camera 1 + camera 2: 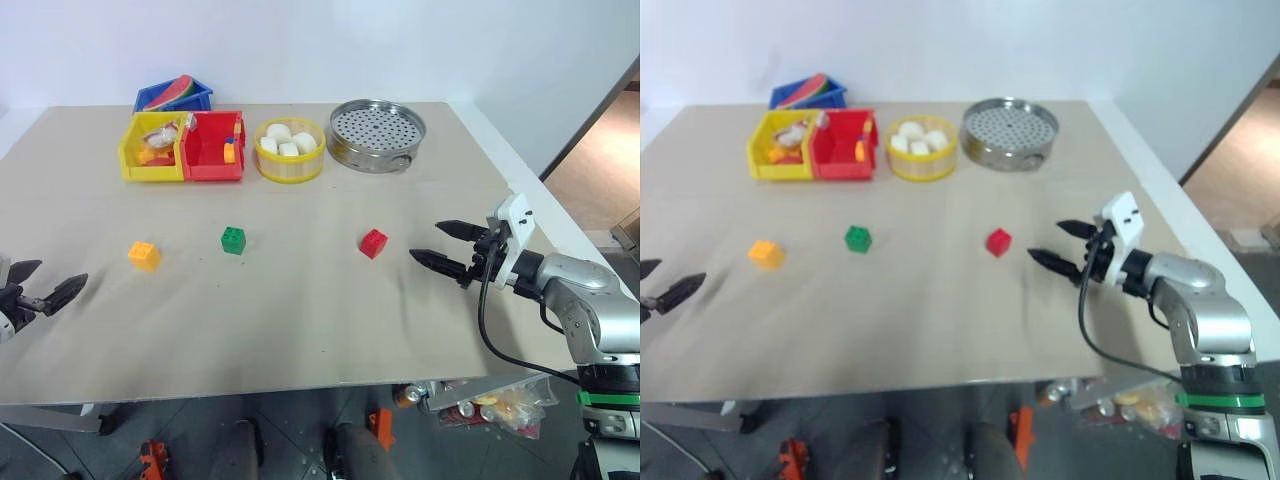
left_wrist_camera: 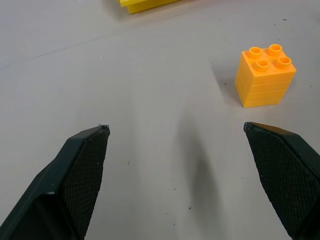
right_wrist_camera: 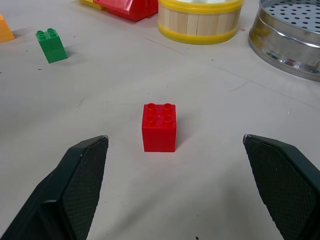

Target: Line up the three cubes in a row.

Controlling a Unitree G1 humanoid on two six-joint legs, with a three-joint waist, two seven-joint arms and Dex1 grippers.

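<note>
Cubes sit mid-table: one orange-yellow cube (image 1: 144, 255) toward the left edge, one green cube (image 1: 233, 240), one red cube (image 1: 373, 243) toward the right edge. Both your left hand (image 1: 45, 283) and right hand (image 1: 441, 245) gape wide, empty. Centre the right hand on red, squarely, before you close.

glossy plastic red cube (image 3: 159, 127), perforated metal steamer (image 1: 377, 133)
</note>
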